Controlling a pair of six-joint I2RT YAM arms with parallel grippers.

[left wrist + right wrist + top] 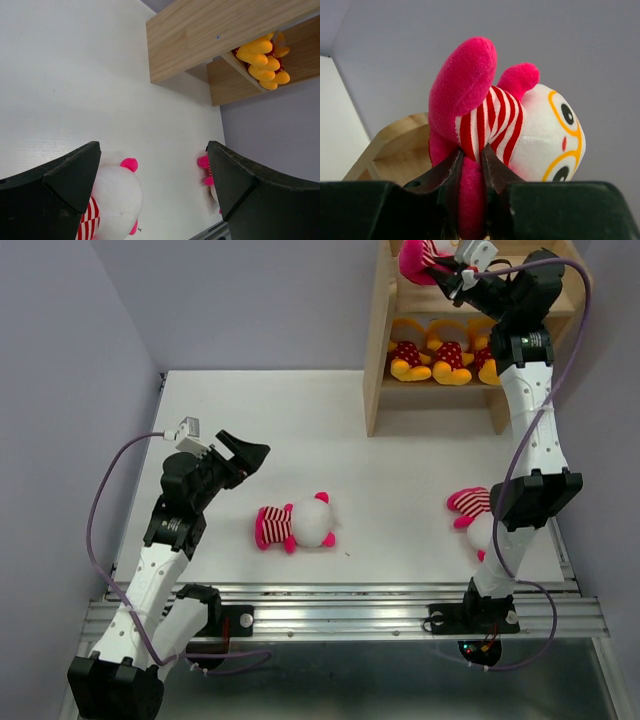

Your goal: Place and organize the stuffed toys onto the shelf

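Right gripper [470, 165] pinches one striped toy [520, 125] above three yellow toys [440, 355] on the shelf [377, 360]; two striped toys [295, 523] [472, 505] lie on open table [300, 430] beyond left gripper's [152, 152] wide-spread fingers.

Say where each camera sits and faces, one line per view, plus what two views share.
Top external: above, behind the bases, looking down on the table and shelf; both arms show.
Left wrist: on the left arm, facing across the table to the shelf; open left tool frames the middle toy.
Right wrist: raised at the shelf top, facing the wall; right tool shut on the held toy.
Shared: top and left wrist both show middle toy, yellow toys.
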